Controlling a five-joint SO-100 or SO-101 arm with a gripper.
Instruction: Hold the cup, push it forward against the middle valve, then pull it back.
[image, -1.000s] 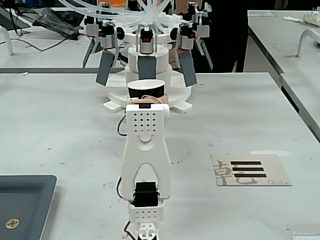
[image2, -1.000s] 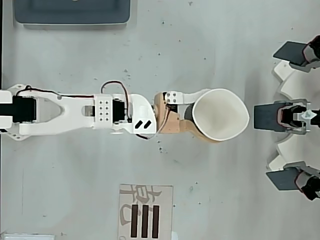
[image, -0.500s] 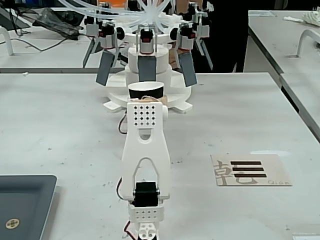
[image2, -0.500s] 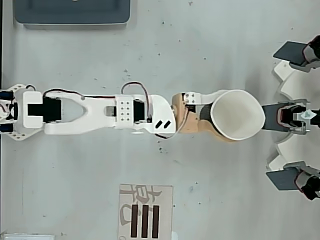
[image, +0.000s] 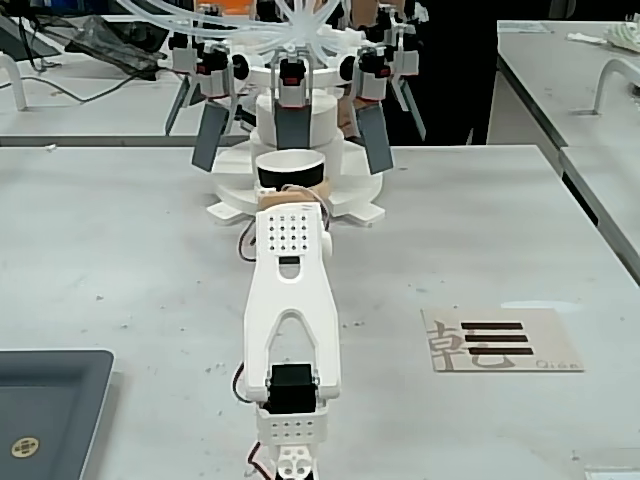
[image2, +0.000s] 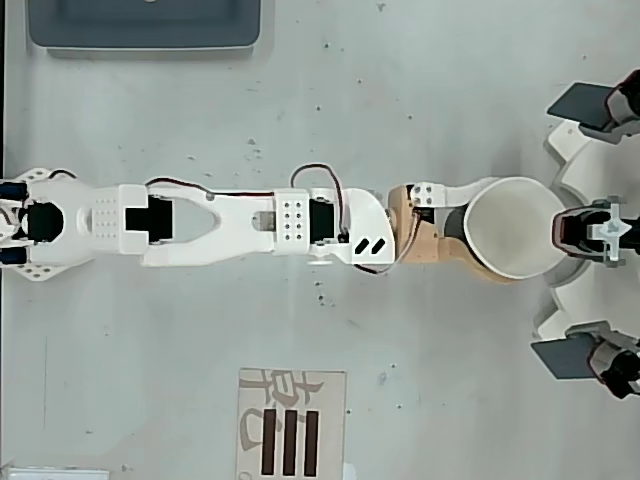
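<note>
The cup (image2: 515, 225), white inside with a black outer wall (image: 285, 177), stands upright at the end of my outstretched arm. My gripper (image2: 495, 230) is shut on the cup, one white finger (image2: 450, 192) and one tan finger (image2: 450, 262) on either side of it. The middle valve (image: 292, 125), an upright grey paddle under a black block with a red spot, is directly beyond the cup. In the overhead view the cup's far rim sits right at the middle valve (image2: 585, 229); whether they touch I cannot tell. In the fixed view my wrist hides most of the gripper (image: 289, 190).
Slanted grey paddles (image: 210, 135) (image: 372, 138) flank the middle one on a white round station (image: 230, 205) with clear tubes above. A dark grey tray (image: 45, 410) lies beside the arm's base. A card with black bars (image: 500, 340) lies on the other side.
</note>
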